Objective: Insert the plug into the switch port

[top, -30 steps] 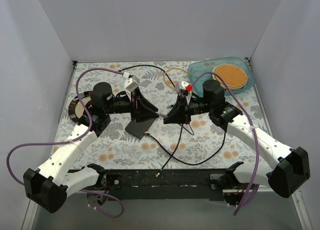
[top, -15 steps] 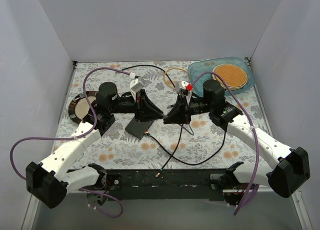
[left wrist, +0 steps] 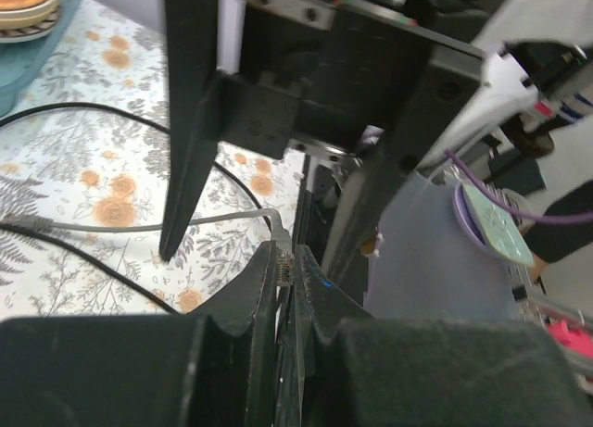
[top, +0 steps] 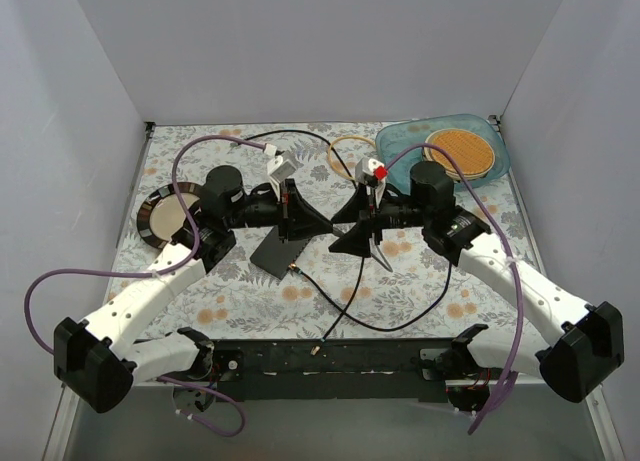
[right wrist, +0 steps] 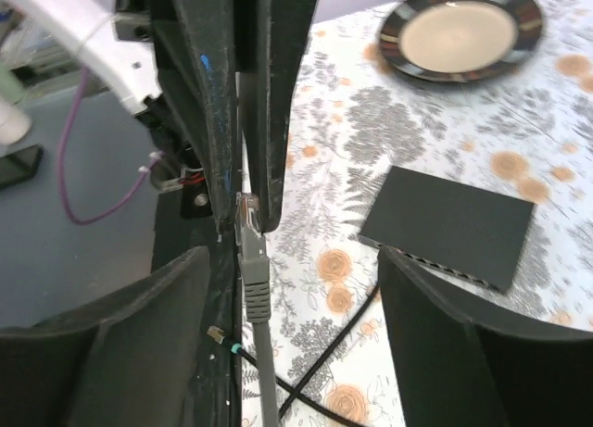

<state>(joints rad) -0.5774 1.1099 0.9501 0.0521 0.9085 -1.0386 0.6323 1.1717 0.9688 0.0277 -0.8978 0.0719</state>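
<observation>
A: What was changed?
B: The left gripper (top: 326,225) was brought rightward to the right gripper (top: 333,235) and clamped on the plug (right wrist: 248,225).
A: Right side?
B: Its jaws were spread; the plug was let go.

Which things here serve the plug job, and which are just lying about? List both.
Job: grey plug, clamped in the left tool; its grey cable; black switch with its port row; open right tool.
Lying about: dark plate; teal tray with orange disc; black cable; tan ring.
</observation>
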